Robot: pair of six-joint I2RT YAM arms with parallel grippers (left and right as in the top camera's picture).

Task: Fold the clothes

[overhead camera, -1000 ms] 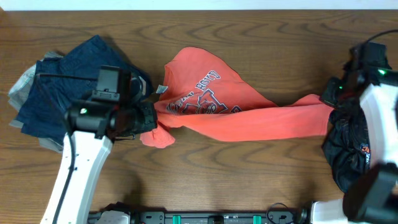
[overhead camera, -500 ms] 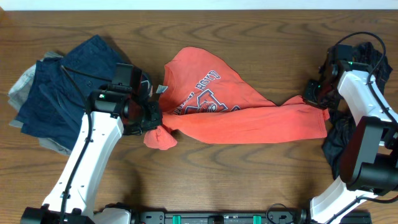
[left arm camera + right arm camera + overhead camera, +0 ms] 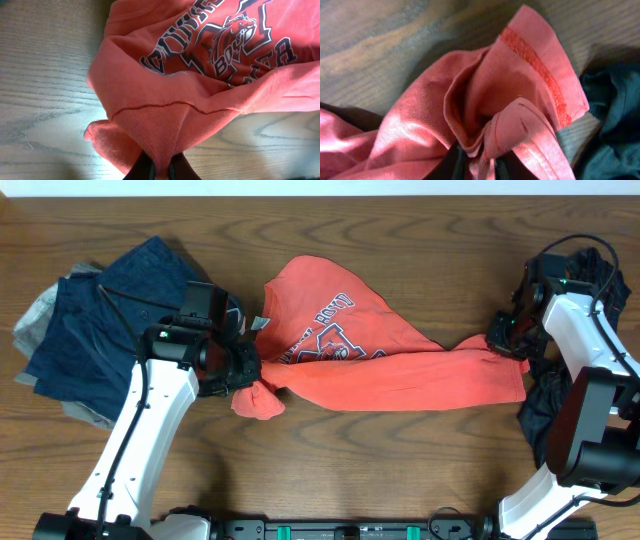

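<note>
Spanning the tabletop, overhead: the coral-red T-shirt (image 3: 400,375) lies stretched left to right across the wooden table (image 3: 400,480), print facing up, bunched into a wad at its left end and narrowing to a strip at its right.
Overhead, left gripper (image 3: 250,375): at the shirt's wadded left end, touching the fabric.
Overhead, right gripper (image 3: 500,338): at the shirt's narrow right tip, touching it.
Overhead, other clothes: navy-blue garments (image 3: 100,310) are piled at the far left over a grey one (image 3: 32,315); a black garment (image 3: 555,420) lies at the right edge, just beside the shirt's end.
Left wrist, T-shirt: the navy-and-white lettering (image 3: 225,40) fills the upper frame, and a stitched hem curves across the middle.
Left wrist, left gripper: its dark fingers (image 3: 142,169) are closed tight on a pinch of coral fabric at the bottom edge.
Right wrist, T-shirt: a crumpled fold with a ribbed hem band (image 3: 535,65) rises off the wood.
Right wrist, right gripper: fabric sits between the dark fingers (image 3: 451,162); whether they clamp it or stand slightly parted I cannot tell.
Right wrist, dark garment (image 3: 615,115): lies beside the shirt's hem.
</note>
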